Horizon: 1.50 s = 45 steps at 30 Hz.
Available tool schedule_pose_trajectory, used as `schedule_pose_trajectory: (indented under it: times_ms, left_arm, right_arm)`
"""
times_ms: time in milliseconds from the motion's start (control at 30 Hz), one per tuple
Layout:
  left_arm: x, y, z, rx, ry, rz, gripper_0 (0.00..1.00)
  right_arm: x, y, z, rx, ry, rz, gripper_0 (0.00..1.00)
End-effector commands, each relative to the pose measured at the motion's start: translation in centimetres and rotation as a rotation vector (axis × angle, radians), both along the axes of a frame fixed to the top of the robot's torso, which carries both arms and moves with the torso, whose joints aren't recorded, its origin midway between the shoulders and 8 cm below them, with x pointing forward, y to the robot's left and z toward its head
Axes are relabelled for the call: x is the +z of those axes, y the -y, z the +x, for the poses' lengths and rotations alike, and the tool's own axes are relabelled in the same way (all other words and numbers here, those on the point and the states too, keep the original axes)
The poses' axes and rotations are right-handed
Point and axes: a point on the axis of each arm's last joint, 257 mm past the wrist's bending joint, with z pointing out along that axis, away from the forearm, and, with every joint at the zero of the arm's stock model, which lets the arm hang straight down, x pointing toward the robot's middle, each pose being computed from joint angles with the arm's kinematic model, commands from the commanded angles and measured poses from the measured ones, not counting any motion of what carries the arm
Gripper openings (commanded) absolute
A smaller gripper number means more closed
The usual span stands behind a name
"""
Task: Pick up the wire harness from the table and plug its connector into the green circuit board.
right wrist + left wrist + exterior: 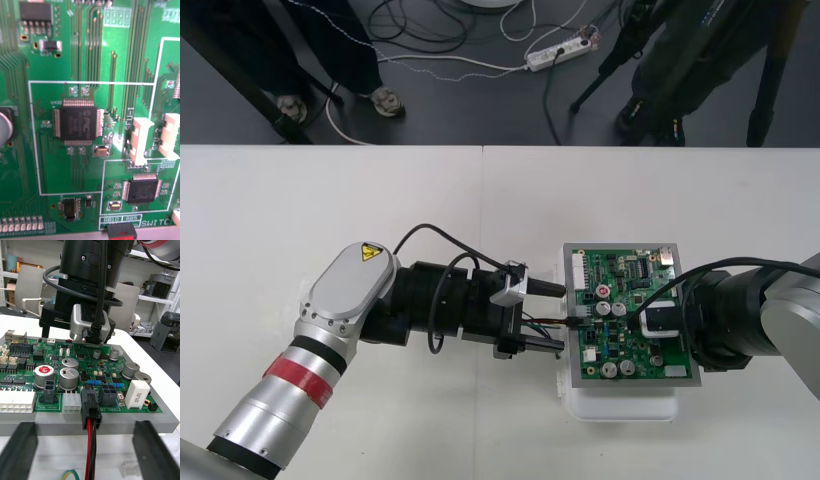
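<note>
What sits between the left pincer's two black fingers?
Red and black wires, running to the plug seated in the board's edge. The left wrist view shows it.

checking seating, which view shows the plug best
Left wrist view: plug seated in the green circuit board's edge, between the open left tool's fingers. Front view has it tiny; right wrist view faces chips.

Bright, even overhead light. Shadows on the table [380,200] faint and soft; floor [480,100] beyond it dark. Mild sheen on the green circuit board [120,56] in the right wrist view.
</note>
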Motion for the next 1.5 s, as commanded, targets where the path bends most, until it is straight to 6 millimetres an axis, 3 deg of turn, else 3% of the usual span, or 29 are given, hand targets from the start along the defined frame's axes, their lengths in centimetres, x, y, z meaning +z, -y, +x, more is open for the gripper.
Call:
schedule_pose_trajectory:
  times_ms: [33,267,500,833,1133,1267,1500]
  left_arm:
    - [2.2,0.8,0.9,0.002,-0.021,-0.022,1.0]
    - [2.4,0.6,0.9,-0.001,-0.02,-0.026,1.0]
    - [3.2,-1.0,0.9,0.002,0.022,-0.006,1.0]
    - [4.1,-5.4,0.0,0.034,-0.019,0.037,1.0]
    - [5.8,-10.9,-0.8,0.078,-0.031,0.093,1.0]
    - [6.2,-13.1,-1.2,0.079,-0.043,0.118,1.0]
    - [6.5,-17.5,-1.2,0.103,-0.034,0.183,1.0]
  right_arm:
    - [0.9,-1.6,0.2,0.05,0.023,0.012,1.0]
    - [1.6,-1.1,0.7,0.054,0.038,0.01,1.0]
    - [2.7,0.0,1.2,0.043,0.048,0.021,1.0]
    - [5.1,3.3,0.7,0.08,0.022,0.006,1.0]
    - [8.3,5.6,0.0,0.116,0.002,0.007,1.0]
    - [9.8,5.1,-0.3,0.13,0.0,0.061,1.0]
    - [12.3,2.0,-0.8,0.16,-0.049,0.261,1.0]
